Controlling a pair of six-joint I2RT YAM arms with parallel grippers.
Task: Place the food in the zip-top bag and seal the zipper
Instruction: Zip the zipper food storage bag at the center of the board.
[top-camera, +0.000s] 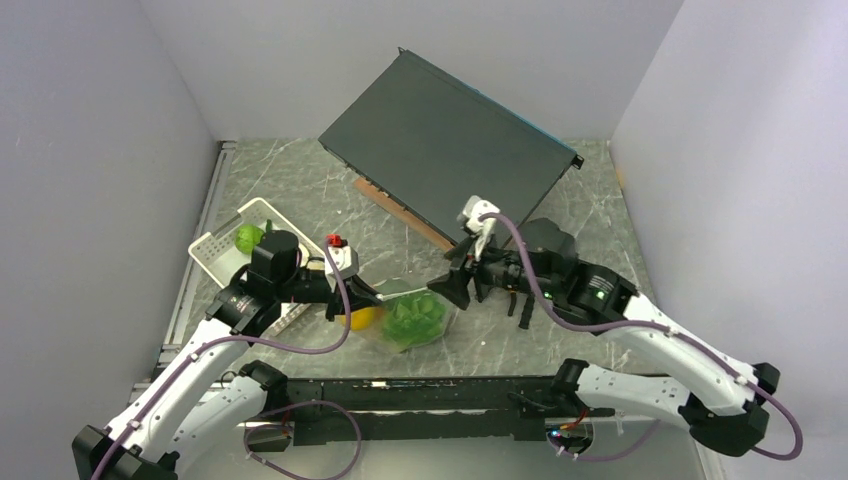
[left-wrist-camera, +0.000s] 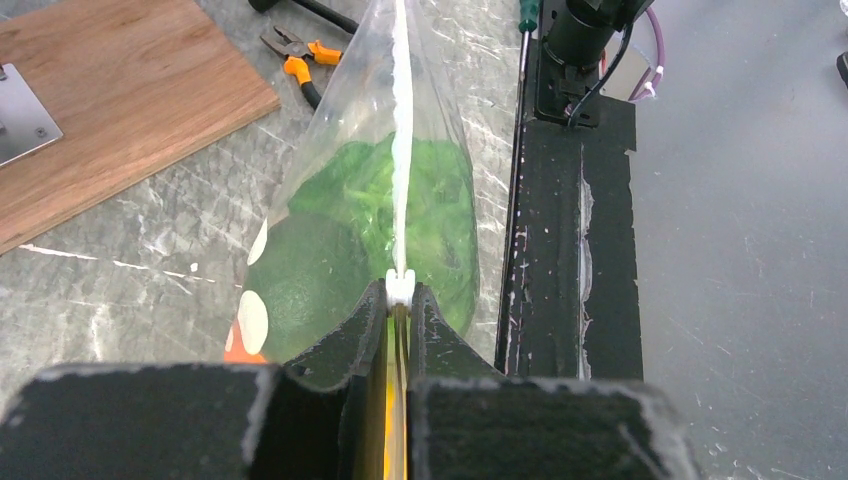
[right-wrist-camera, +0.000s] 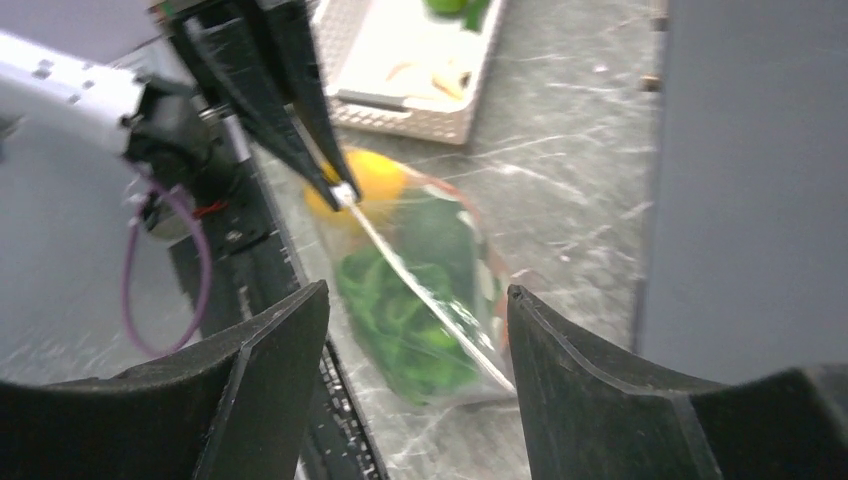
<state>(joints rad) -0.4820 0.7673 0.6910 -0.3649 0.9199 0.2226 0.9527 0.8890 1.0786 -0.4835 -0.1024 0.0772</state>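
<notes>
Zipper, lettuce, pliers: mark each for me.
zipper (left-wrist-camera: 401, 150), left wrist view, middle of white strip.
lettuce (left-wrist-camera: 438, 215), left wrist view, leafy middle.
pliers (left-wrist-camera: 297, 66), left wrist view, orange handle.

L gripper (left-wrist-camera: 400, 305) clamped on zipper (left-wrist-camera: 401, 130); lettuce (left-wrist-camera: 440, 225) in bag (left-wrist-camera: 335, 115).

Lab bench (top-camera: 600, 210), pliers (left-wrist-camera: 297, 62), white partitions (top-camera: 100, 150)

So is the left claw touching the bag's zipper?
Touching. The left wrist view shows the left gripper pinched shut right on the white zipper, at one end of the zip-top bag, with no gap.
</notes>
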